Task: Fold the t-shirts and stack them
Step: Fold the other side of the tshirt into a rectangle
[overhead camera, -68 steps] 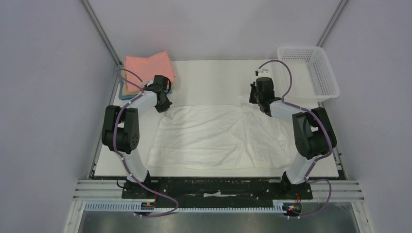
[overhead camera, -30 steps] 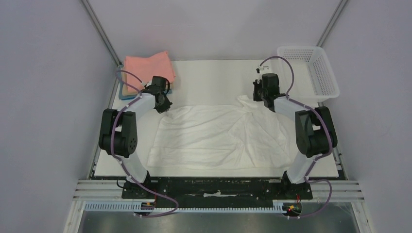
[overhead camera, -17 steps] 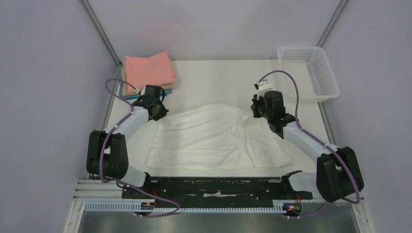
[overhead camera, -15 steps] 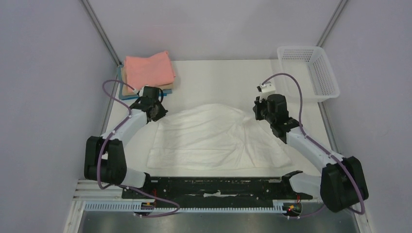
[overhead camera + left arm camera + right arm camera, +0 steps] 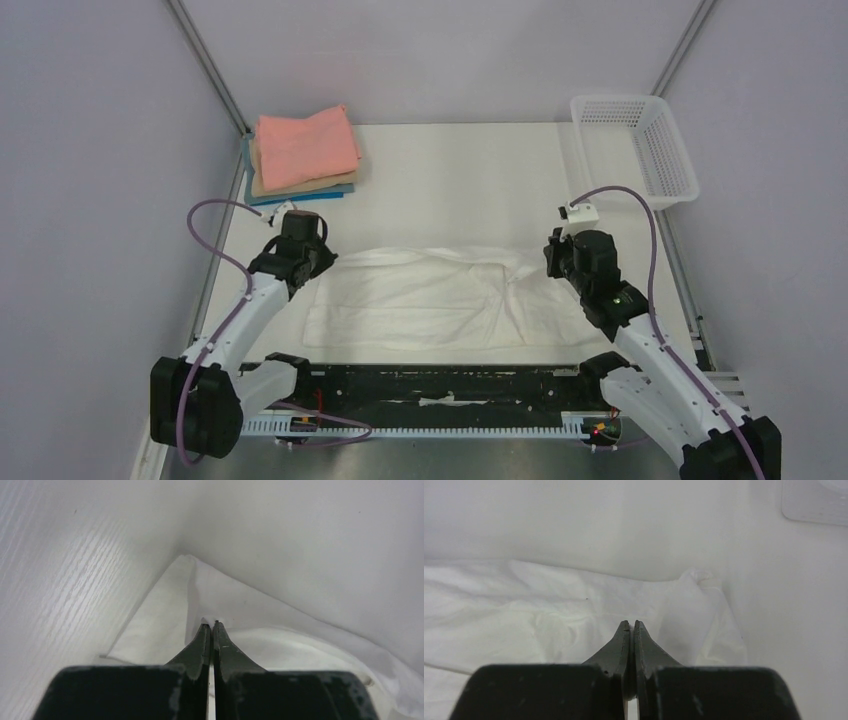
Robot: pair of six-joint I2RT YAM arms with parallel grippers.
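On the near half of the counter point(image 5: 450, 180), now holds the far edge of the white t-shirt point(image 5: 430, 300) drawn back over its body, left hand point(image 5: 210, 624) and right hand point(image 5: 631, 624) both pinched shut on it, so seems ready for laying the first fold.

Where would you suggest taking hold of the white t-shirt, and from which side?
Probably at its two far corners, from above, one claw each, where the left claw and right claw are shut on it: the white t-shirt lies flat and wide, so only its edges can be pinched.
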